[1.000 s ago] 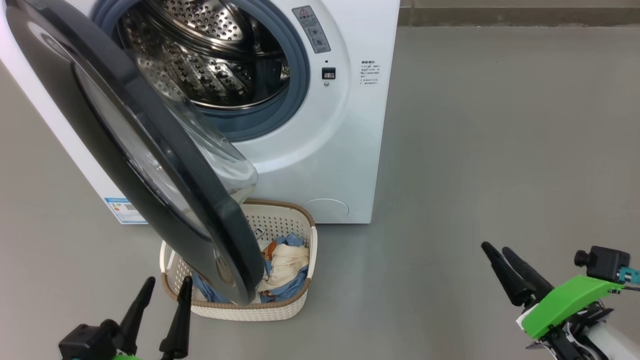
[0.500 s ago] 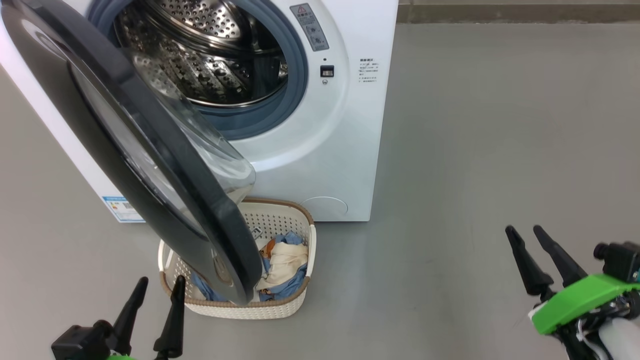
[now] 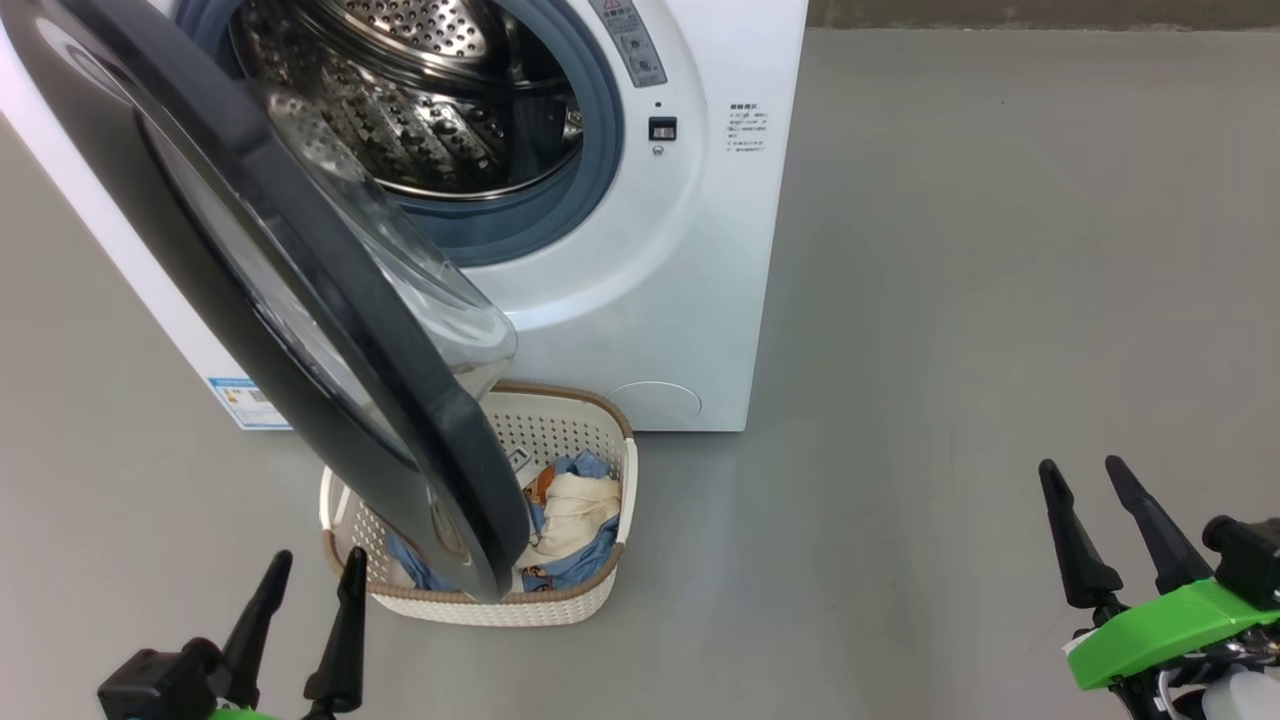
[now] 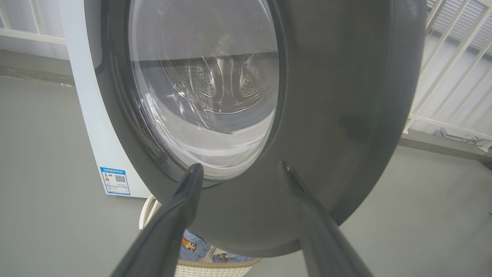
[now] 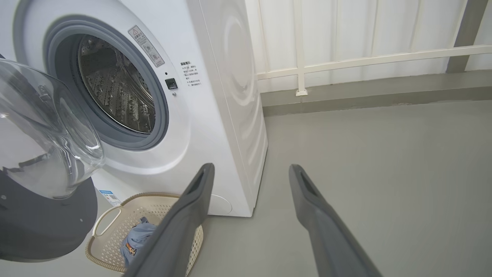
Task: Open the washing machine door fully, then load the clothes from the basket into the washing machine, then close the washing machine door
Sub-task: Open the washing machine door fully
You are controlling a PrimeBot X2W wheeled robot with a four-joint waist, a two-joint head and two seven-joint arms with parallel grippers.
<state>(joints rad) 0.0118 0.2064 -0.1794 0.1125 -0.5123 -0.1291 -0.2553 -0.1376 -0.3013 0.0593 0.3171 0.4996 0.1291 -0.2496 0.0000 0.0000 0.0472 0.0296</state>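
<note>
Washing machine door [image 3: 270, 290] seemingly partway open.

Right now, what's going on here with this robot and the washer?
It's a laundry job, with nothing loaded yet. The washing machine door stands open, swung out over the basket on the floor. The clothes lie in the basket; the visible drum has none. The left gripper, open and empty, faces the door's outer side without touching it. The right gripper, open and empty, hangs over bare floor to the right.
</note>
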